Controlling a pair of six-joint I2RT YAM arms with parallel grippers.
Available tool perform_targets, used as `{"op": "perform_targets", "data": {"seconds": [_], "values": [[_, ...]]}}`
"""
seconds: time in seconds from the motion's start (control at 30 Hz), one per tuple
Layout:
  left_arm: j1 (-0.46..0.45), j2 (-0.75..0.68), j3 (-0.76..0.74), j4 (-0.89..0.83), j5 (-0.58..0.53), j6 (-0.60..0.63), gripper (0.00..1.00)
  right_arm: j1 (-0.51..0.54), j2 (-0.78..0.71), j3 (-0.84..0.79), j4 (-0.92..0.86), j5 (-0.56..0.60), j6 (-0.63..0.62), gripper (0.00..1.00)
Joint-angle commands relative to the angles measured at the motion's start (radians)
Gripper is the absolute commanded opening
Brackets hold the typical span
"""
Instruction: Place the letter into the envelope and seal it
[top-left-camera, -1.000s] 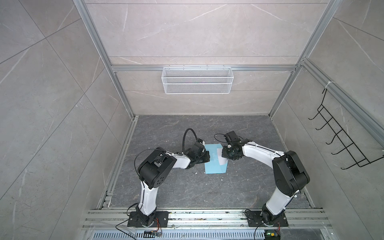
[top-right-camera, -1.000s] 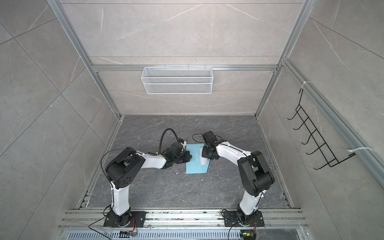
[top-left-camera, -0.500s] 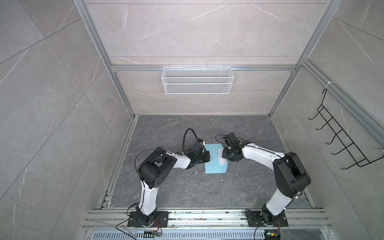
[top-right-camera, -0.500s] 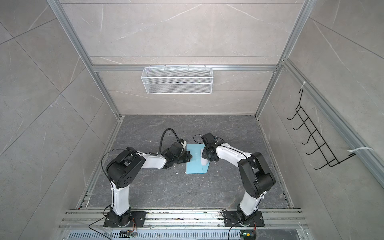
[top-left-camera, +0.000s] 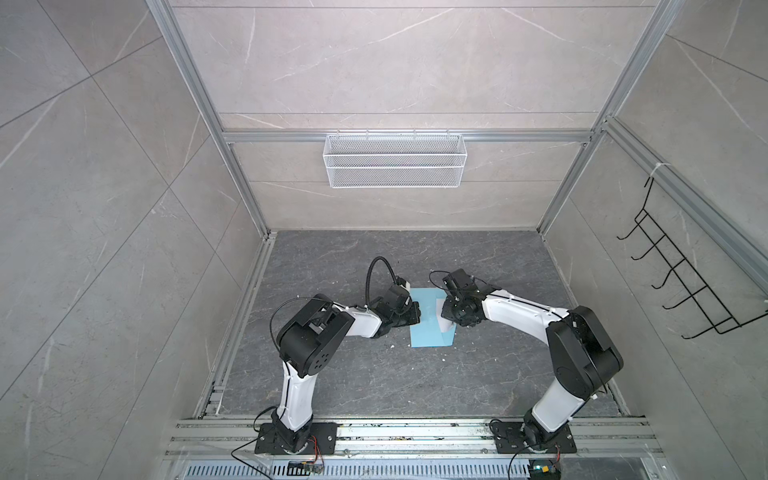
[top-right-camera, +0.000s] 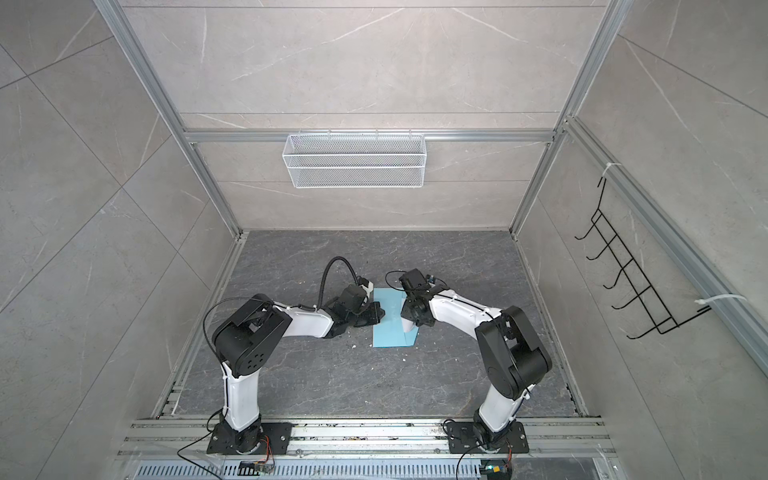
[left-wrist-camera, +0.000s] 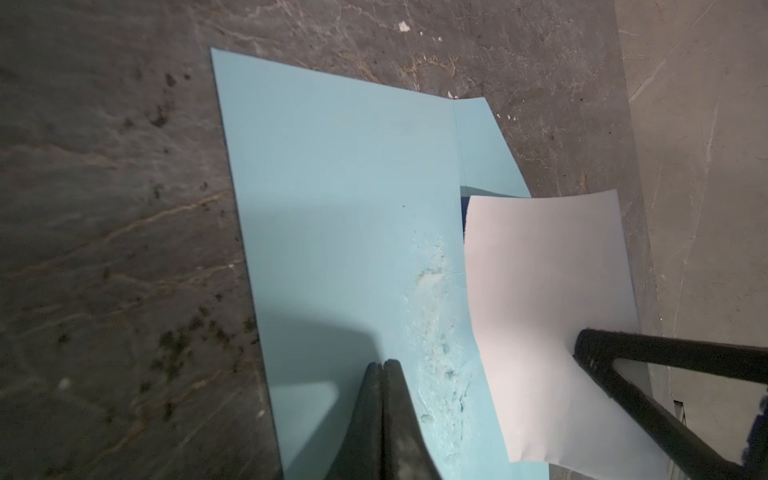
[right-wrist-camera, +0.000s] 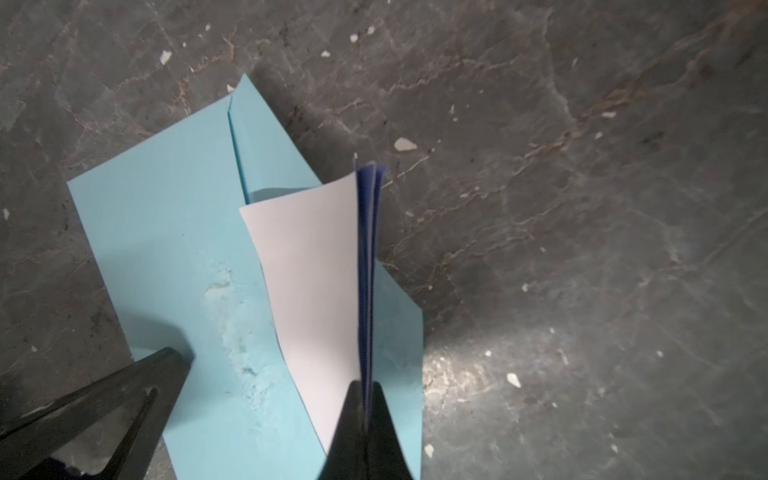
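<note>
Little has changed in the last second: your right end effector (right-wrist-camera: 365, 388) has crept only slightly toward the left arm, and it pinches the folded letter (right-wrist-camera: 316, 270) on edge over the open flap side of the envelope (left-wrist-camera: 332, 187). Your left end effector (left-wrist-camera: 383, 368), pressed together and empty, appears to pin the envelope flat on the table (left-wrist-camera: 104, 208), as before. The letter is not inside yet, so insertion looks barely begun.
</note>
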Motion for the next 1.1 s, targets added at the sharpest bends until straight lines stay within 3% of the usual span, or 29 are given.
{"op": "perform_targets", "data": {"seconds": [0.0, 0.2, 0.43, 0.83, 1.07], "values": [[-0.016, 0.061, -0.014, -0.119, -0.017, -0.006, 0.00, 0.010, 0.014, -0.003, 0.007, 0.021, 0.072, 0.00], [-0.017, 0.062, -0.015, -0.116, -0.017, -0.007, 0.00, 0.013, -0.009, -0.078, 0.084, 0.014, 0.180, 0.00], [-0.018, 0.062, -0.016, -0.112, -0.018, -0.006, 0.00, 0.012, -0.013, -0.100, 0.140, -0.013, 0.223, 0.00], [-0.018, 0.062, -0.019, -0.111, -0.016, -0.006, 0.00, 0.013, 0.006, -0.102, 0.249, -0.102, 0.190, 0.00], [-0.020, 0.060, -0.019, -0.112, -0.017, -0.005, 0.00, 0.004, 0.030, -0.068, 0.237, -0.130, 0.042, 0.00]]}}
